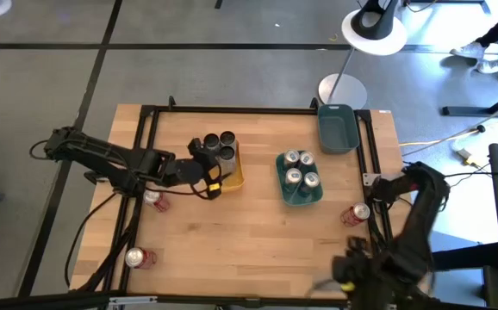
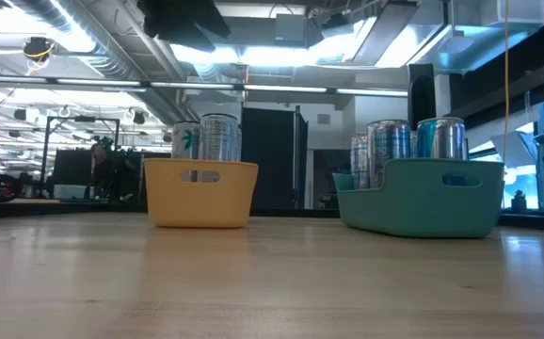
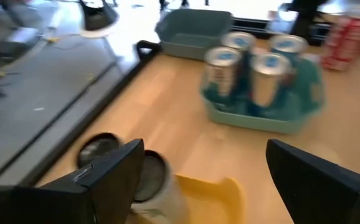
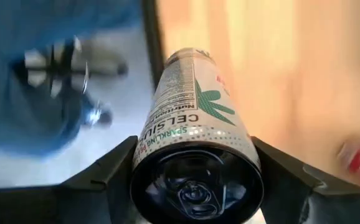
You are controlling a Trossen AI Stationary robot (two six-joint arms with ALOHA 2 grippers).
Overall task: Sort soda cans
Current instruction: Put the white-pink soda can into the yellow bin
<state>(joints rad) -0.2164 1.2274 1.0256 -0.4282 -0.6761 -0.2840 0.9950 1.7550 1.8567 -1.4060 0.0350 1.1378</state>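
Three dark-topped soda cans (image 1: 220, 146) stand in the far end of the yellow tray (image 1: 234, 175). My left gripper (image 1: 208, 172) hovers open over that tray's near-left part; its wrist view shows two of these cans (image 3: 147, 177) beside one finger. Several silver-topped cans (image 1: 299, 168) stand in the teal tray (image 1: 301, 197). My right gripper (image 4: 195, 186), at the table's near right (image 1: 339, 277), is shut on a white soda can with a dark top and a green leaf mark (image 4: 192, 112). Red cans stand loose on the table (image 1: 154, 200) (image 1: 137, 257) (image 1: 357, 213). My right gripper pinches the white can's side wall just below its dark top (image 4: 195, 146) between its two fingers (image 4: 105, 177), one on each side. The fingers point down from above. The can hangs upright below them, its bottom end clear above the table's edge.
A grey-blue tray (image 1: 337, 127) sits at the far right corner. A black frame (image 1: 258, 110) runs round the table. In the low view the yellow tray (image 2: 201, 193) and the teal tray (image 2: 423, 198) stand apart, with bare wood between and in front of them.
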